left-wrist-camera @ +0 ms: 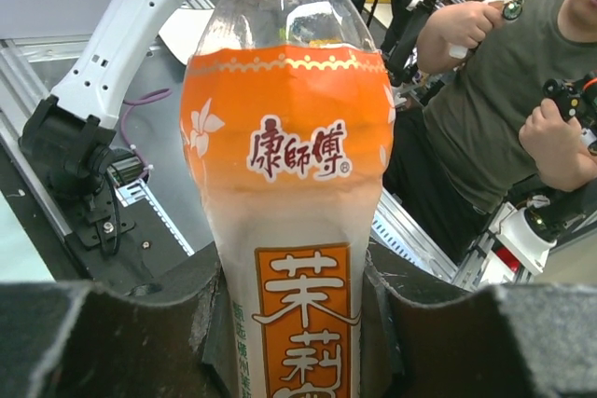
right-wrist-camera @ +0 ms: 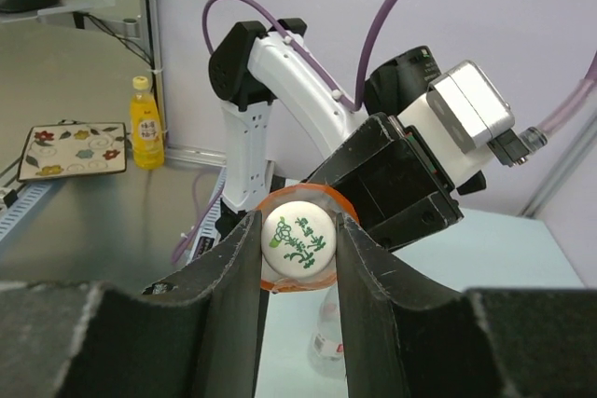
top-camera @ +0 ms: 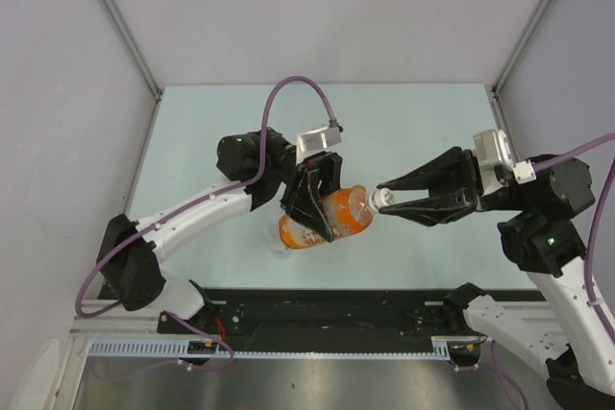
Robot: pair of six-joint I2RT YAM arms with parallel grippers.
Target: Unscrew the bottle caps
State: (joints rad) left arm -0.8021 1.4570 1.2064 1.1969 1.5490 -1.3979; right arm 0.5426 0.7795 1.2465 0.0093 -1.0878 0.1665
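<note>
The pale green table is boxed in on three sides by grey walls, with metal posts running up the back corners. At the near edge a dark rail carries both arm bases. Behind the two grippers the tabletop runs open to the back wall, and there is also room toward the right wall. The left arm's elbow sits closer to its side panel. All the work is bunched in the near middle of the table.

The left gripper is clamped around the body of the orange bottle. Its dark pads press the labelled sides, seen plainly in the left wrist view. The bottle is held tilted, with its neck pointing up toward the right arm.

The right gripper reaches in from the right and is closed tight on the white cap at the bottle's mouth (green print shows on the cap's top). One finger sits on each side of the cap, with no gap showing.

A clear bottle shows below the grip in the right wrist view — near the left gripper, though I cannot tell whether it stands or lies.
</note>
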